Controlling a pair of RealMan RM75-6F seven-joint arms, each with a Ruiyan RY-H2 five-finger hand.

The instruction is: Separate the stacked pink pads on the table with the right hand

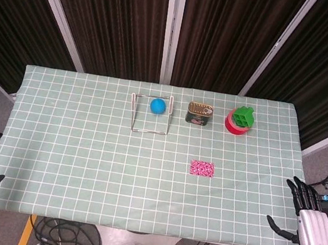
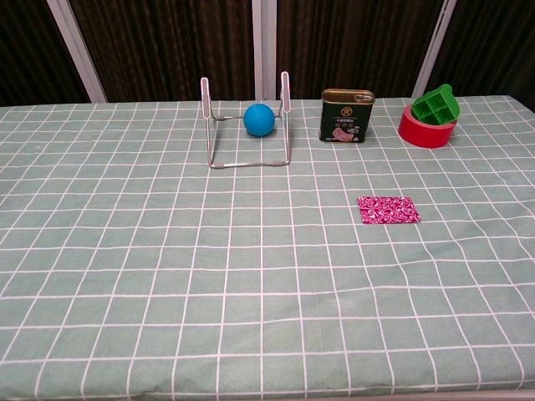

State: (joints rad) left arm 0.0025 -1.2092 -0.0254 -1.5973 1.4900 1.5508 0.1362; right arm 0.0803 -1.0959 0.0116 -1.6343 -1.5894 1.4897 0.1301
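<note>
While the pink pads (image 1: pixel 202 168) lay stacked, the right hand (image 1: pixel 310 225) waited outside the table edge, fingers apart, empty. The pads sat forward and left of it, long axis crosswise.

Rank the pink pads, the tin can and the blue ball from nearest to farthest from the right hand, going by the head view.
From the right hand:
1. Pink pads, mid-table, right of centre.
2. Tin can, far side, right of centre.
3. Blue ball, far side, inside the wire stand.
</note>
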